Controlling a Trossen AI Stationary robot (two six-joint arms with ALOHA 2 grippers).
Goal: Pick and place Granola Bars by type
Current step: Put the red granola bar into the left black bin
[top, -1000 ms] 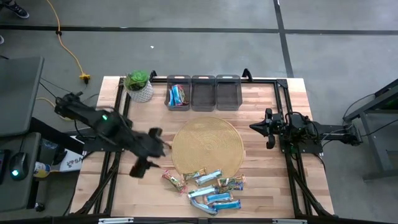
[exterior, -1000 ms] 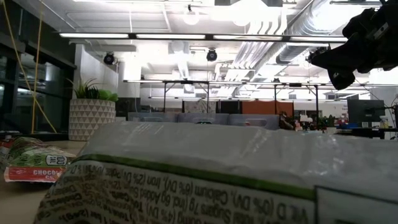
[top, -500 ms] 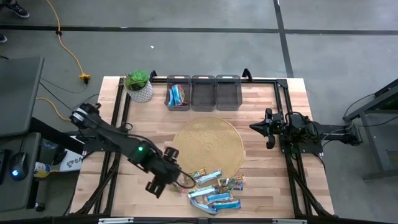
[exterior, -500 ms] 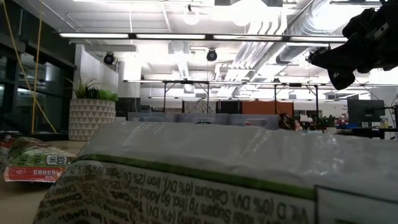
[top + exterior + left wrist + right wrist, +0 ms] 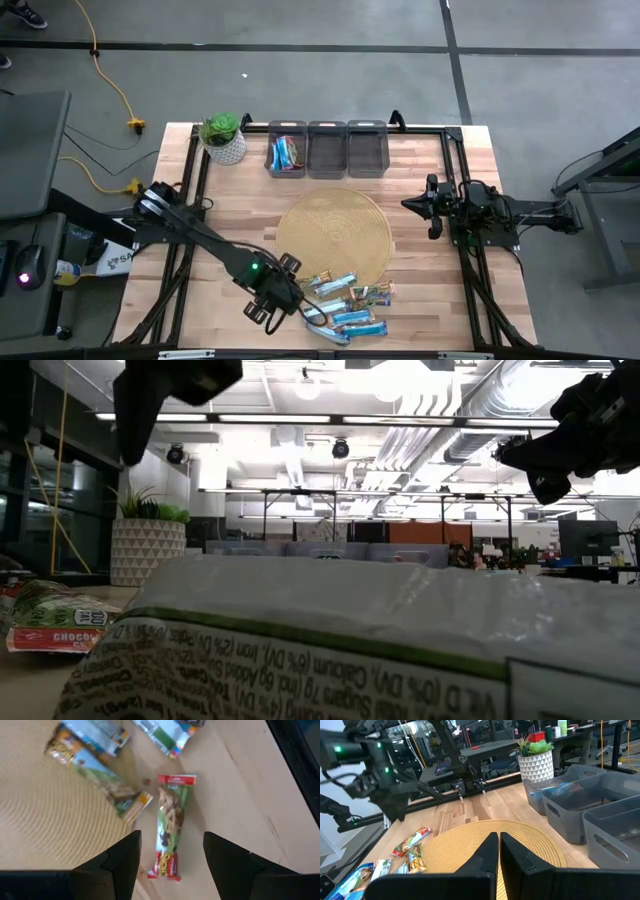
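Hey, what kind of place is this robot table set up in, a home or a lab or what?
Most likely an open-plan office or lab. The low view shows long ceiling lights and exposed ducts over rows of desks, and the high view shows the wooden table on a bare concrete floor.

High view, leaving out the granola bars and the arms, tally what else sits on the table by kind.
grey bins: 3
potted plant: 1
round woven mat: 1
Total: 5
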